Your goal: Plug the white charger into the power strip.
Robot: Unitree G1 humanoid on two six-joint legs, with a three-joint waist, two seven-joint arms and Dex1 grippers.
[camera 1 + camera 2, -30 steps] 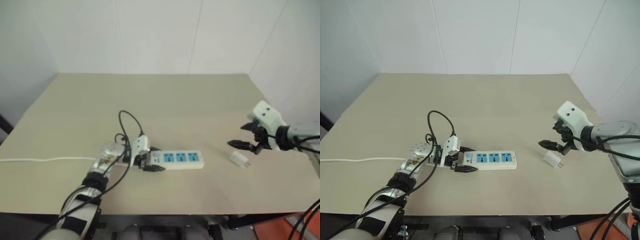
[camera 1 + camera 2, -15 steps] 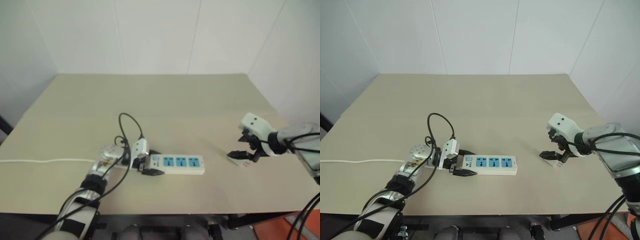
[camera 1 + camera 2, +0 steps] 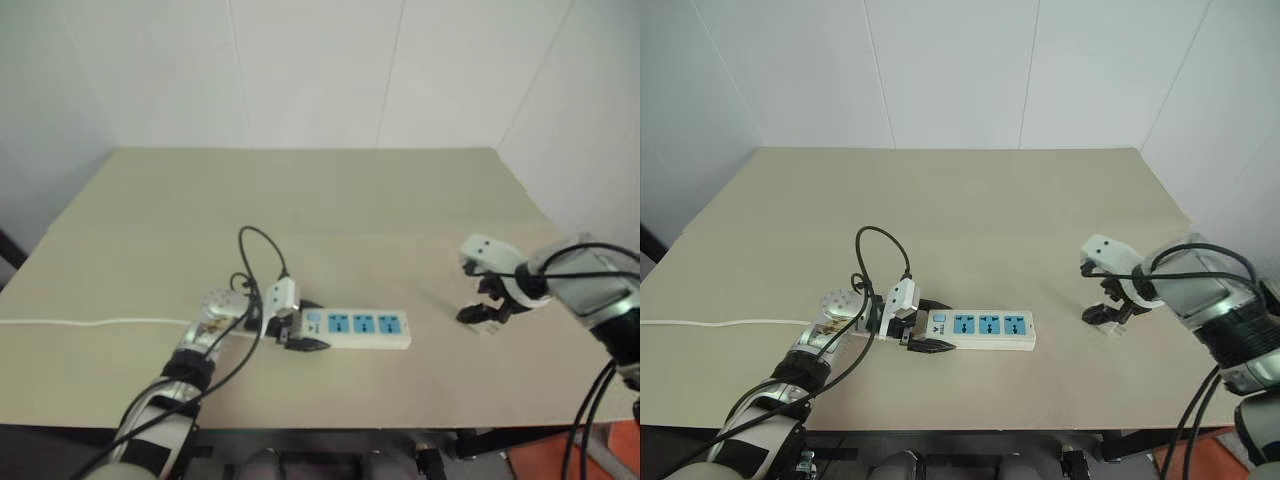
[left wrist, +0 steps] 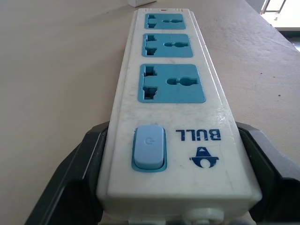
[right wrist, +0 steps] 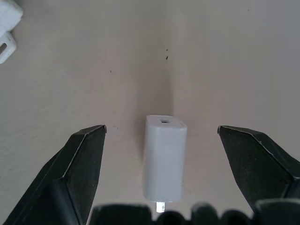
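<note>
Beige and matte, the surface (image 3: 990,210) carries everything you need to look at. Your power strip (image 3: 980,328) lies flat in the lower middle of the right eye frame, its three blue sockets (image 4: 171,83) facing up and its pale blue switch (image 4: 149,147) at the end nearest the left gripper (image 3: 925,326). That gripper's jaws are closed on the switch end of the strip, one black finger (image 4: 77,173) pressed against each long side, as you can see close up in the left wrist view. A thin white cord (image 3: 720,322) runs off from that arm toward the left edge of the frame.

Look to the right side of the right eye frame, level with the strip and well apart from it, and you find the white charger (image 5: 164,157). It lies on its side on the surface, metal prongs pointing toward the right gripper (image 5: 164,140). Those jaws stand wide apart, one finger on either side of the charger, with clear beige showing between each finger and the white body, so they hold nothing.
</note>
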